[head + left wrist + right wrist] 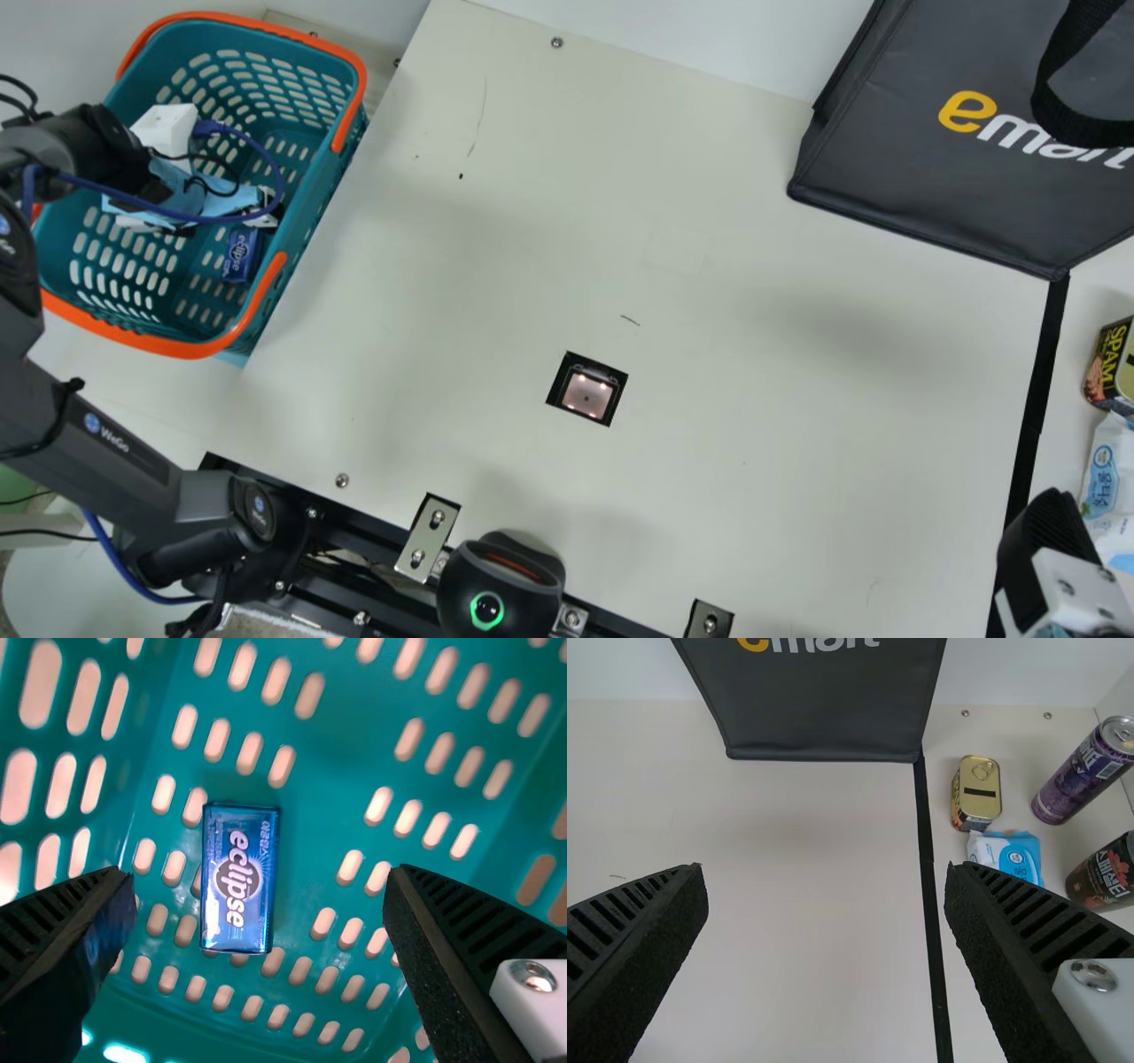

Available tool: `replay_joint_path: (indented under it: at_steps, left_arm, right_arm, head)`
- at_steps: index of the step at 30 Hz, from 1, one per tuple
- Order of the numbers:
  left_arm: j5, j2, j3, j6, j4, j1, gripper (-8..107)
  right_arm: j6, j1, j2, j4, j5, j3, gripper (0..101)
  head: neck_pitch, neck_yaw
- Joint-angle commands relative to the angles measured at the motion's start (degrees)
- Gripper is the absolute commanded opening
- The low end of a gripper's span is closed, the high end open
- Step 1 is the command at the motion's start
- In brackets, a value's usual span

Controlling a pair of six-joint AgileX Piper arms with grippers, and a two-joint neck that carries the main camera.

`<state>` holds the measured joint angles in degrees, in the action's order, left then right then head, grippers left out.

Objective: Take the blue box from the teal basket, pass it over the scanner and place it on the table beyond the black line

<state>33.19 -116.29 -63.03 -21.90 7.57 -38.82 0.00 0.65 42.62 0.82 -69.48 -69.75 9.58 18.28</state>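
Cream table (709,266); dark bag (921,177) at its far side. Teal basket (310,217) with orange handles at the left. Left gripper (199,195) down inside it, fingers wide apart, nothing between them. Right gripper (1045,549) near the black line (1035,403), also spread wide, holding nothing. Past the line: purple can (1081,775), dark can (1103,877), wipes pack (1010,855), small tin (976,793). Scanner (587,392) set in the tabletop. Blue box (239,879) on the basket floor, untouched.

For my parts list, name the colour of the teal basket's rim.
The rim is orange, seen best in the main view.
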Motion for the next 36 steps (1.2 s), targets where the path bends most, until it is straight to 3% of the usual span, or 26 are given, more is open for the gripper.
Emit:
replay_joint_path:
  at_steps: [1,18,36]
  left_arm:
    - [-0.77,-0.24,0.55,0.99,-0.11,-0.08,90]
    - [-3.49,-4.19,1.82,-3.59,1.64,-1.13,90]
    - [-4.0,-9.15,-1.13,-7.14,2.0,-1.73,90]
  right_arm:
    - [0.0,0.0,0.0,0.0,0.0,0.0,95]
    - [0.0,0.0,0.0,0.0,-0.06,0.0,95]
    - [0.0,0.0,0.0,0.0,-0.06,0.0,95]
  head:
    - [-1.66,0.14]
    - [-1.66,0.14]
    - [-1.66,0.14]
